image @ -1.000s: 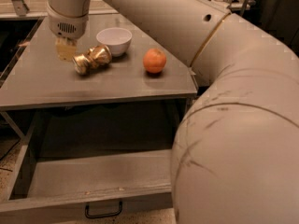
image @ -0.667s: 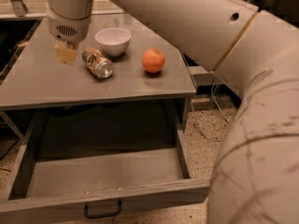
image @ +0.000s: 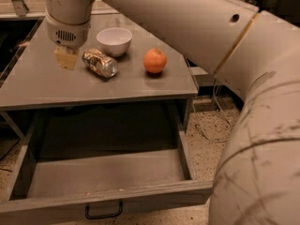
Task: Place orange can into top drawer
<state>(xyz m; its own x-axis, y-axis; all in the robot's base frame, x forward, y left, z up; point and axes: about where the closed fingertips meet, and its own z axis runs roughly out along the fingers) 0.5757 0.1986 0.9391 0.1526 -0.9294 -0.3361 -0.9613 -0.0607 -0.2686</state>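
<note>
The orange can [image: 100, 63] lies on its side on the grey tabletop [image: 93, 86], its silver end turned toward the front right. My gripper [image: 65, 58] hangs just left of the can, low over the tabletop, and the can is not in its grasp. Below the table's front edge the top drawer [image: 108, 172] stands pulled out with nothing inside it. Its black handle [image: 103, 211] shows on the front panel.
A white bowl [image: 114, 40] stands behind the can and a round orange fruit [image: 155, 60] lies to its right. My large pale arm [image: 243, 78] fills the right side of the view. Cables lie on the speckled floor [image: 211, 125] at the right.
The can has swung round on the tabletop, its silver end now pointing front right instead of front left. The gripper stays just left of it. My arm's elbow has shifted right in view.
</note>
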